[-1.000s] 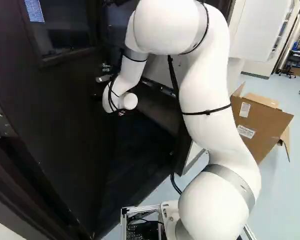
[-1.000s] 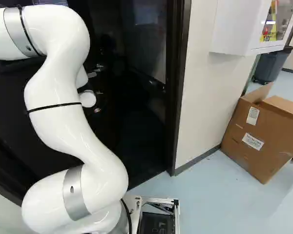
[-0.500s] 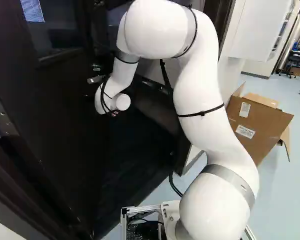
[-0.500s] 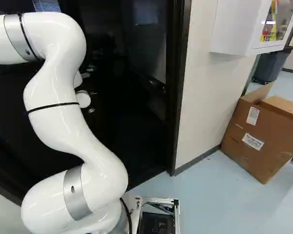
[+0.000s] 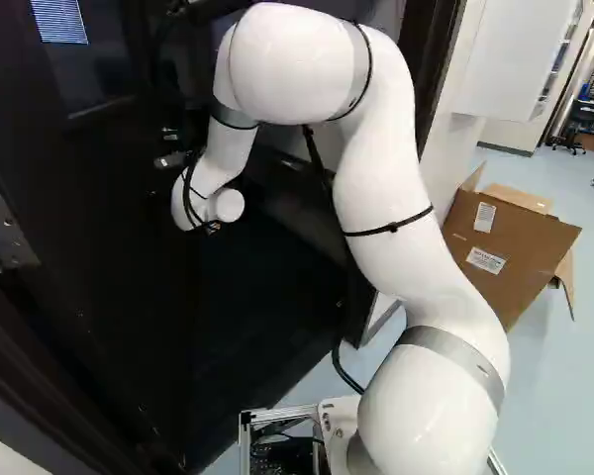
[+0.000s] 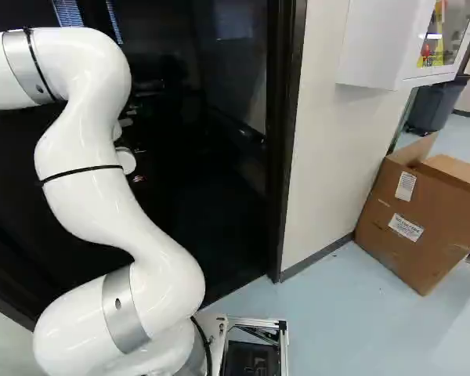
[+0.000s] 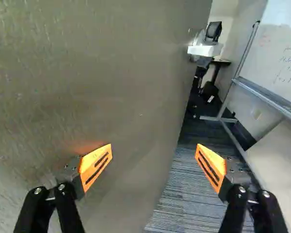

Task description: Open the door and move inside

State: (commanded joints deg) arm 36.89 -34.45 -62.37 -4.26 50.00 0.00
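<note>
In the left base view my gripper (image 5: 212, 228) is mostly lost in the dark behind the white wrist, beside the dark door (image 5: 99, 247). The door stands partly open, with its silver handle (image 5: 168, 160) beyond the wrist. The wrist view shows the gripper (image 7: 154, 160) open, nothing held; one orange finger is close against the door face (image 7: 102, 82), the other over the opening. Ahead of the fingers, the handle (image 7: 203, 50) sits near the door's free edge.
The doorway's dark frame (image 6: 286, 149) borders a white wall, where a white cabinet (image 6: 376, 47) hangs. An open cardboard box (image 6: 423, 219) stands right of the doorway. Inside are a whiteboard (image 7: 281, 63) on a metal stand and striped carpet (image 7: 179, 194).
The door has swung farther open, its window and handle shifting left in the left base view. My arm has moved left and farther in alongside it. The base has not moved.
</note>
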